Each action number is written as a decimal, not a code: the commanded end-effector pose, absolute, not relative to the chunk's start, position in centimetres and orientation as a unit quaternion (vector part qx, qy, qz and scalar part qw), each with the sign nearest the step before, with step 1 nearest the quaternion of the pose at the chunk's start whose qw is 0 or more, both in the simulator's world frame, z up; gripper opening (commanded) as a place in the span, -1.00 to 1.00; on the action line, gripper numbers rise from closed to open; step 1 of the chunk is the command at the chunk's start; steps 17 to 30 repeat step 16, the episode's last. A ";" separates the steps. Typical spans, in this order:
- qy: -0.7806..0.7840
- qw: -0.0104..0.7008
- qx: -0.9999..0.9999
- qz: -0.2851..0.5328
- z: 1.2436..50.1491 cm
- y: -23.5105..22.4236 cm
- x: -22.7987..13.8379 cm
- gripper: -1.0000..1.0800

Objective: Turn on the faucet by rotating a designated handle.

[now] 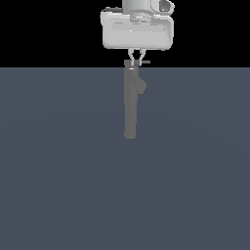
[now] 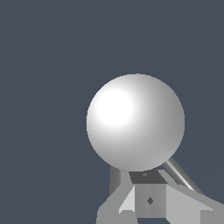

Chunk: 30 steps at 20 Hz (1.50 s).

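Observation:
The faucet (image 1: pixel 130 105) is a slim dull-grey column standing on the floor, with a stubby spout (image 1: pixel 141 87) on the exterior view's right, near its top. The handle (image 1: pixel 145 62) is a thin short bar sticking out from the cap toward the exterior view's right. My white gripper (image 1: pixel 136 59) hangs straight above the cap, fingertips drawn together and just over it, holding nothing. In the wrist view a pale round dome (image 2: pixel 135 122), which looks like the faucet's top end on, fills the middle. A grey bar (image 2: pixel 181 175), likely the handle, slants beside my gripper (image 2: pixel 150 192).
A flat dark blue-grey floor (image 1: pixel 58 185) runs all around the faucet. Behind it is plain black background.

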State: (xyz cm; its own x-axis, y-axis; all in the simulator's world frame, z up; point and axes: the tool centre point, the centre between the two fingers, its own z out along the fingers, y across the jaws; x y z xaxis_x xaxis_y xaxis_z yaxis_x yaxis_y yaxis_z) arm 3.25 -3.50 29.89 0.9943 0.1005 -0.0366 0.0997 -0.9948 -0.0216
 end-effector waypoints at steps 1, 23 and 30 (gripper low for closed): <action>-0.044 0.006 -0.999 0.009 29.9 -4.7 4.8 -1.00; -0.026 0.000 -1.000 0.000 30.1 -8.3 8.6 -1.00; -0.026 0.000 -1.000 0.000 30.1 -8.3 8.6 -1.00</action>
